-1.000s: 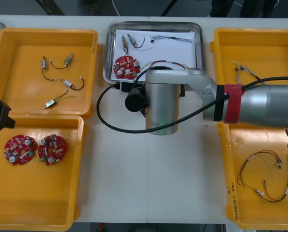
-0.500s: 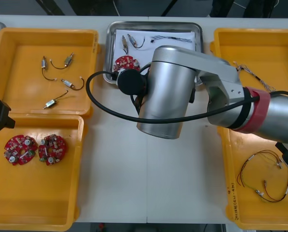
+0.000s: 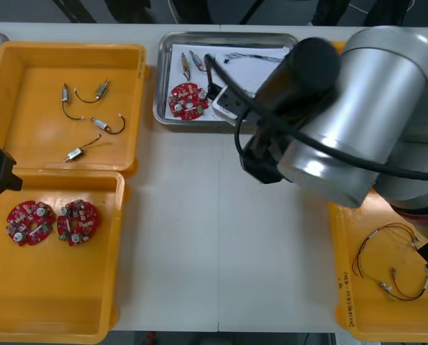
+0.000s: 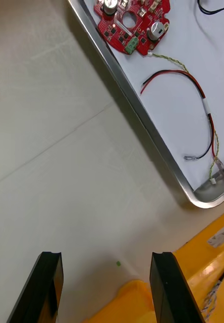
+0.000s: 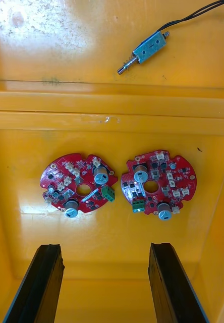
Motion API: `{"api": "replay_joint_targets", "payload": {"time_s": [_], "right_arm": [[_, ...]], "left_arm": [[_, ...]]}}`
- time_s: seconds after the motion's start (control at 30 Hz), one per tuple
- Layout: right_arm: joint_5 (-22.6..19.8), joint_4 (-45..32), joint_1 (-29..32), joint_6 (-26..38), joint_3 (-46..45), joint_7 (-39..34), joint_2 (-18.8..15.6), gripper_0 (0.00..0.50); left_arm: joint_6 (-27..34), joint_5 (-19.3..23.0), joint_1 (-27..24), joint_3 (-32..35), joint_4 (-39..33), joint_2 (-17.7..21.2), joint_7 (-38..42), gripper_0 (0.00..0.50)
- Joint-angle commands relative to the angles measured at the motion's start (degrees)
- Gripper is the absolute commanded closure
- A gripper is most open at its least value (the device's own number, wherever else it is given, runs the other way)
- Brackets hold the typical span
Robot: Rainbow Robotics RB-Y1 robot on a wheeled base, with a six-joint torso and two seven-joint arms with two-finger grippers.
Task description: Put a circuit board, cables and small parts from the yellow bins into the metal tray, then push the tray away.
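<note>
Right wrist view: the metal tray is seen just ahead of the right pincer, spread wide and empty over the desk, while the left pincer is parked, likewise spread, over a yellow bin.

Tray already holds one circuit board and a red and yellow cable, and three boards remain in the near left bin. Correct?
Not quite: the near left bin holds two boards, not three, lying side by side in the left wrist view. The rest stands: the tray holds one circuit board and a red and yellow cable.
</note>
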Motion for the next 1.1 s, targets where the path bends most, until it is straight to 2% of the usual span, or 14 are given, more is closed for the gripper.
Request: {"api": "replay_joint_targets", "payload": {"time_s": [0.03,0.37,0.47,0.63,0.83,1.1], "right_arm": [[-4.79,-5.02,5.35,0.22,-11.23,0.41,-0.18,0.0],[-16.13,-8.09,15.02,0.22,-30.04,-1.61,-3.25,0.0],[-18.15,-8.18,16.86,0.22,-33.56,-2.05,-4.05,0.0],[-23.07,-8.18,23.19,0.22,-43.93,-3.37,-6.51,0.0],[-25.97,-8.18,30.49,0.22,-52.45,-4.16,-9.41,0.0],[-24.92,-8.18,36.9,0.22,-59.4,-4.95,-11.78,0.0]], "left_arm": [[0.37,-0.19,0.85,1.89,-1.52,2.82,-3.76,0.0],[0.37,-0.19,0.85,1.89,-1.52,2.82,-3.76,0.0],[0.37,-0.19,0.85,1.89,-1.52,2.82,-3.76,0.0],[0.37,-0.19,0.85,1.89,-1.52,2.82,-3.76,0.0],[0.37,-0.19,0.85,1.89,-1.52,2.82,-3.76,0.0],[0.37,-0.19,0.85,1.89,-1.52,2.82,-3.76,0.0]]}}
